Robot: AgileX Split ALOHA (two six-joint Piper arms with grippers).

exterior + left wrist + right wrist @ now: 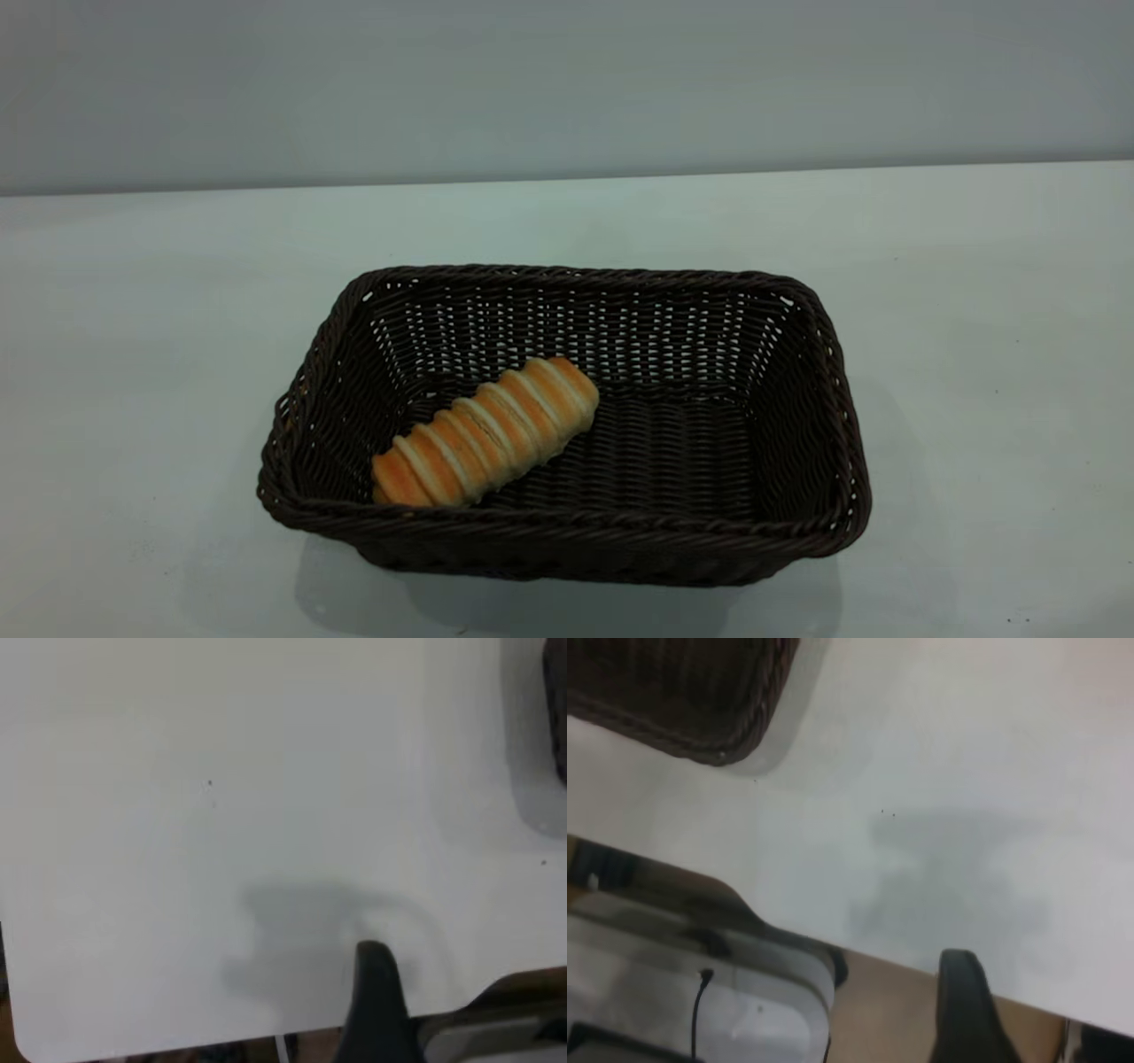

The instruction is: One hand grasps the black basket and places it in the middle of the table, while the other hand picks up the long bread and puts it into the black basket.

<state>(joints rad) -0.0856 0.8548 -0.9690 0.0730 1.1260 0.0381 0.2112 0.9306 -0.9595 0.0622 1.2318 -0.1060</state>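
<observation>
Long bread (485, 432) inside black basket (567, 523)

Looks like a lab or robot test station rather than a home or kitchen. Wide, plain white-grey table (974, 354) with only a few tiny dark specks, backed by a bare, featureless grey wall (567, 80). No decor; just one black basket (567, 523) with a long bread (487, 431) lying in it, set out like a staged prop. From the wrist views, table edge overhanging a brownish floor, with pale grey moulded equipment (700, 992) and a thin black cable (698, 1010) below, possibly an arm base or mount, though too blurred to be sure. Dark finger of each arm's pincer poking into its own wrist view, fitting a robotics bench.
</observation>
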